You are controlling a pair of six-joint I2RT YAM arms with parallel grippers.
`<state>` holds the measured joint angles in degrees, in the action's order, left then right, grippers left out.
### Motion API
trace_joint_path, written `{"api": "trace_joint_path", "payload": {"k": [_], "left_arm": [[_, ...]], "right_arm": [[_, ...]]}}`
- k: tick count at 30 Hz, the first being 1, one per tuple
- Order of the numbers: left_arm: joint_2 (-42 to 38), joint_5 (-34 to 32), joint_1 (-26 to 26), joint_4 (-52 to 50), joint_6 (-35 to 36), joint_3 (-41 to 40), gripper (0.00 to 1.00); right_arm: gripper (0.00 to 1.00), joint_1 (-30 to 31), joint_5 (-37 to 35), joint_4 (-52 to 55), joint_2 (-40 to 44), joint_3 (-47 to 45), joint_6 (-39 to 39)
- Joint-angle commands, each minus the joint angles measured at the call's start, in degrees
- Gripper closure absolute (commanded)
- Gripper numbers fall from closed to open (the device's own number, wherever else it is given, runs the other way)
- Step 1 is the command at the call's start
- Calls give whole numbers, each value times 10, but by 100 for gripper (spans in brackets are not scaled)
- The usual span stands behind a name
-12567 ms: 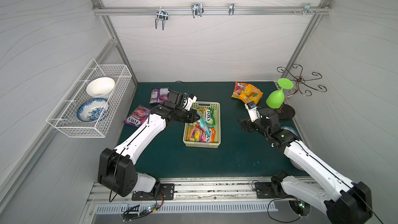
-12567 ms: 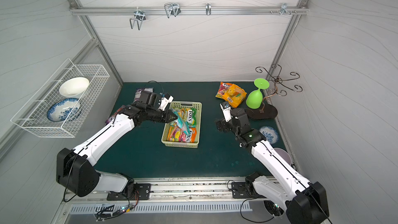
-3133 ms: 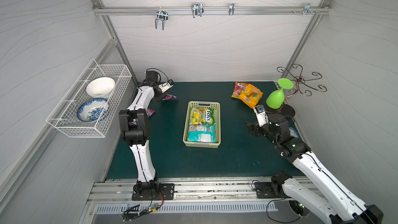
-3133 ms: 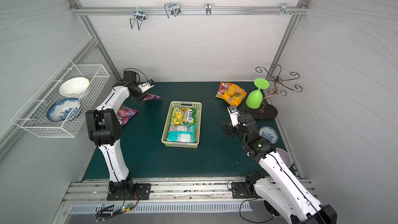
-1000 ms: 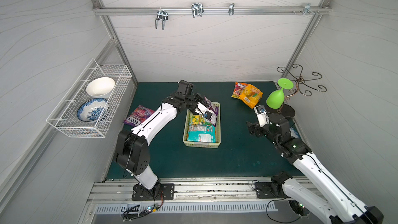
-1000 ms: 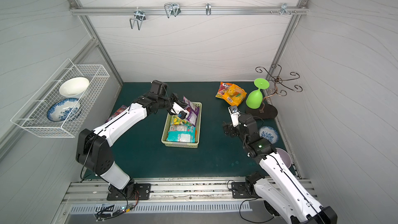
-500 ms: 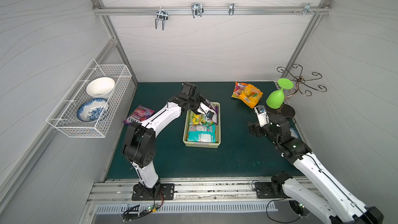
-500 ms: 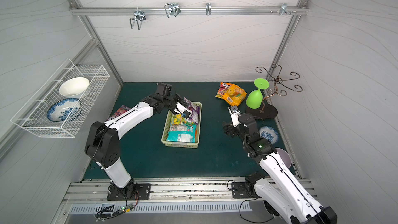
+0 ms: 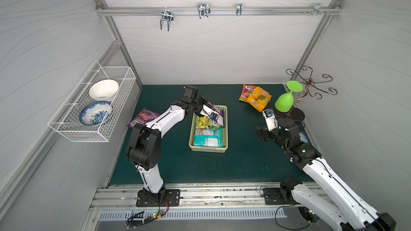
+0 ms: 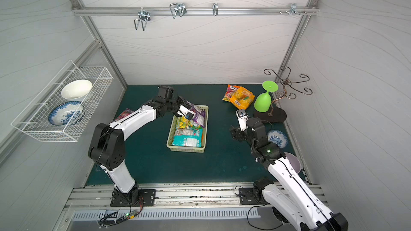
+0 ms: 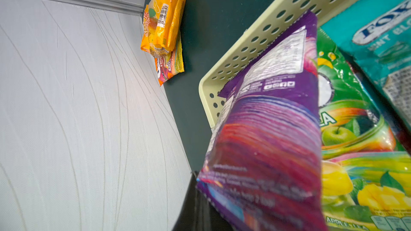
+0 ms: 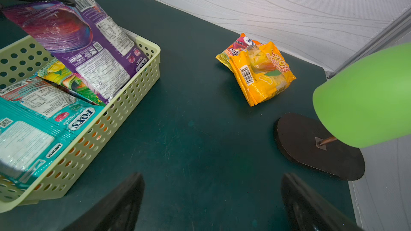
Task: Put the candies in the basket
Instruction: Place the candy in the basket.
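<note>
Mid-placement, by the look of it. Clamped on the top edge of a purple candy bag [image 12: 89, 41] with the left tool [image 9: 210, 109], jaws pressed together on the foil. Hangs tilted over the far end of the basket [image 12: 133, 89], lower end down inside the rim and seemingly resting on a yellow-green bag [image 9: 204, 123] there; cannot tell for certain whether touching. Lying flat nearer in the same basket: teal bags [image 9: 208, 140].

Not yet in: two orange bags [image 12: 260, 74], stacked on the tabletop [image 12: 200, 147] well apart from the basket, off its far corner on the right-arm side; and one pink-purple bag [image 9: 143, 118] beside the basket on the left-arm side. Hovering on the basket's right-arm side with the right tool [image 12: 213, 187], jaws wide apart, nothing between them.

Next, most likely: lower a little, part the left jaws, let the bag slide flat onto the pile. Worth watching for a corner draped over the basket's rim. Then lift clear without dragging the foil back out. After that, judging by reach, the orange pair for the right side and the pink-purple bag for the left.
</note>
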<state>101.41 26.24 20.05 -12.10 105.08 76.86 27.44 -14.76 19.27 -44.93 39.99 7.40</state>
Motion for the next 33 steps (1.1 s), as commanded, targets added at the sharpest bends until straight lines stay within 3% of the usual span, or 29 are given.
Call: {"api": "trace_joint_path", "payload": {"k": [1, 4, 6, 9, 21, 33], "left_arm": [[-23, 8, -19, 40, 25, -4, 90], [-29, -1, -23, 46, 23, -14, 50], [-34, -3, -29, 38, 24, -14, 44], [-45, -8, -37, 45, 8, -19, 24], [-168, -40, -63, -41, -35, -74, 5], [-265, -85, -79, -117, -284, -73, 2]], "right_arm": [[1, -3, 4, -20, 3, -2, 2], [1, -3, -6, -16, 0, -3, 3], [1, -3, 3, -16, 3, -3, 2], [1, -3, -4, -17, 3, -4, 3], [1, 0, 25, -17, -2, -4, -10], [1, 12, 31, -19, -7, -6, -26]]}}
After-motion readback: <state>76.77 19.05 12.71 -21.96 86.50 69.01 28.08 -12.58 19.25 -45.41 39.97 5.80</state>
